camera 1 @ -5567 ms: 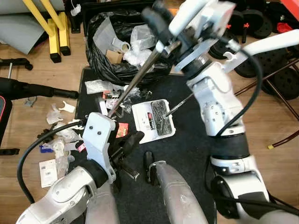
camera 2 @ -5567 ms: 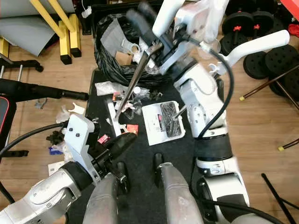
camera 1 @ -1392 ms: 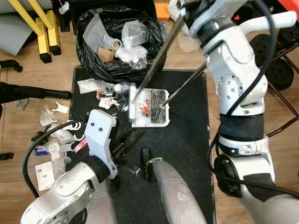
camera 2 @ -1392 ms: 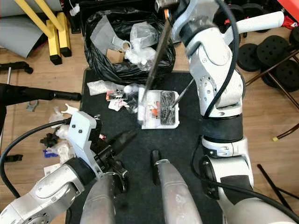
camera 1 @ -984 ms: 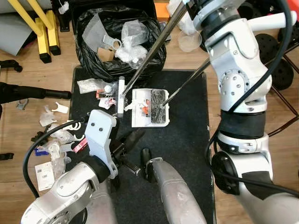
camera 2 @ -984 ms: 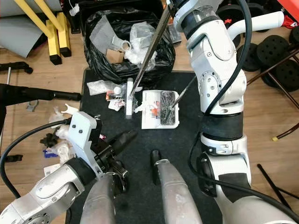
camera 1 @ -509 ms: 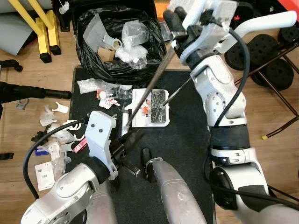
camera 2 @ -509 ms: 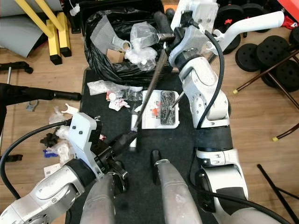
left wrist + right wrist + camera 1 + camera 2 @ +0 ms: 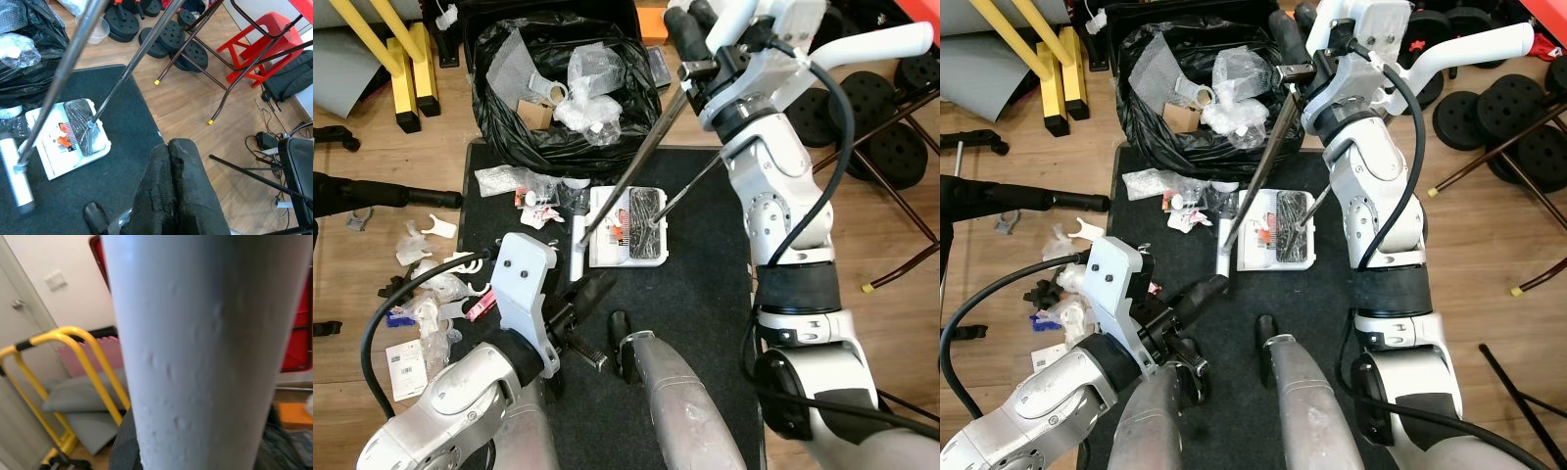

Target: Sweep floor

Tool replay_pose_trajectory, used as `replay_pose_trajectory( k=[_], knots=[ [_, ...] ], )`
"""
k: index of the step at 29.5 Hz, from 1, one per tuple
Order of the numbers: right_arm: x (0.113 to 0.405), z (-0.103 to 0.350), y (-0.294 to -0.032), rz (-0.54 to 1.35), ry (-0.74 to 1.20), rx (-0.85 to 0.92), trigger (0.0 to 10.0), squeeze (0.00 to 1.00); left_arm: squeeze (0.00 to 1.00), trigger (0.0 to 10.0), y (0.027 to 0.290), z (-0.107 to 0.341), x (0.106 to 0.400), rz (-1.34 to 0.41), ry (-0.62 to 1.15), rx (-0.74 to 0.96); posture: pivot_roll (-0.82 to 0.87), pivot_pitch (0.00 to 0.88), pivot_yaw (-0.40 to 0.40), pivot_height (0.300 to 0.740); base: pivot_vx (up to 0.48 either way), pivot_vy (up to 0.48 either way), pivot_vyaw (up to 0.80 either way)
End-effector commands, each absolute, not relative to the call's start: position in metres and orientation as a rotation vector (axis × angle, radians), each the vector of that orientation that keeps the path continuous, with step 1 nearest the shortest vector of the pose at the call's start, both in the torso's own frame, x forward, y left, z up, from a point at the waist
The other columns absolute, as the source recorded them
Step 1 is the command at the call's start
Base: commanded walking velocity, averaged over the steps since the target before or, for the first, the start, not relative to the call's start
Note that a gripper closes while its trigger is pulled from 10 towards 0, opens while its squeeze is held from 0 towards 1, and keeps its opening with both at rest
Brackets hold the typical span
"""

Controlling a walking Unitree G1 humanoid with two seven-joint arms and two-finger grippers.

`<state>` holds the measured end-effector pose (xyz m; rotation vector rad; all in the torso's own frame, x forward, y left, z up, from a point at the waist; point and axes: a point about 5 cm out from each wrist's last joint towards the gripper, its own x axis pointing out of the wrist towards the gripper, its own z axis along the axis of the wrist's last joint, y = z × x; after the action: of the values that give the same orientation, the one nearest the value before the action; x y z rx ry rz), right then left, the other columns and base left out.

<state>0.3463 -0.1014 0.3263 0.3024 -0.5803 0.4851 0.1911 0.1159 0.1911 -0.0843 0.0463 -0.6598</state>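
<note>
the broom (image 9: 625, 190) is held high on its shaft by the right gripper (image 9: 1295, 70), clamped shut on it, slanting down so the head sits just beside the white dustpan's (image 9: 628, 226) left edge on the black mat (image 9: 705, 294), likely to push litter (image 9: 530, 184) in. the left gripper (image 9: 172, 186), fingers pressed together and empty, is kept low by the knees. open mat is left on the right; the bag (image 9: 558, 88) crowds the far edge.
</note>
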Motion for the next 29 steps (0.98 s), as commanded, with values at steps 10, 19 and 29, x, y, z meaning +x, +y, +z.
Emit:
replay_pose_trajectory(
  k=[10,19,29],
  knots=[
    [0.348,0.325,-0.112,0.446,-0.650,0.288,10.0,0.00,0.00,10.0,0.112,0.188,0.183,-0.724,0.067,-0.094,-0.11,0.505,-0.155,0.740,0.000,0.000,0.00],
    [0.356,0.314,-0.125,0.355,-0.605,0.208,10.0,0.00,0.00,10.0,0.112,0.189,0.182,-0.724,0.068,-0.095,-0.11,0.510,-0.155,0.740,0.000,0.000,0.00],
    [0.361,0.319,-0.136,0.265,-0.586,0.111,10.0,0.00,0.00,10.0,0.112,0.189,0.183,-0.724,0.068,-0.094,-0.11,0.509,-0.153,0.740,0.000,0.000,0.00]
  ],
)
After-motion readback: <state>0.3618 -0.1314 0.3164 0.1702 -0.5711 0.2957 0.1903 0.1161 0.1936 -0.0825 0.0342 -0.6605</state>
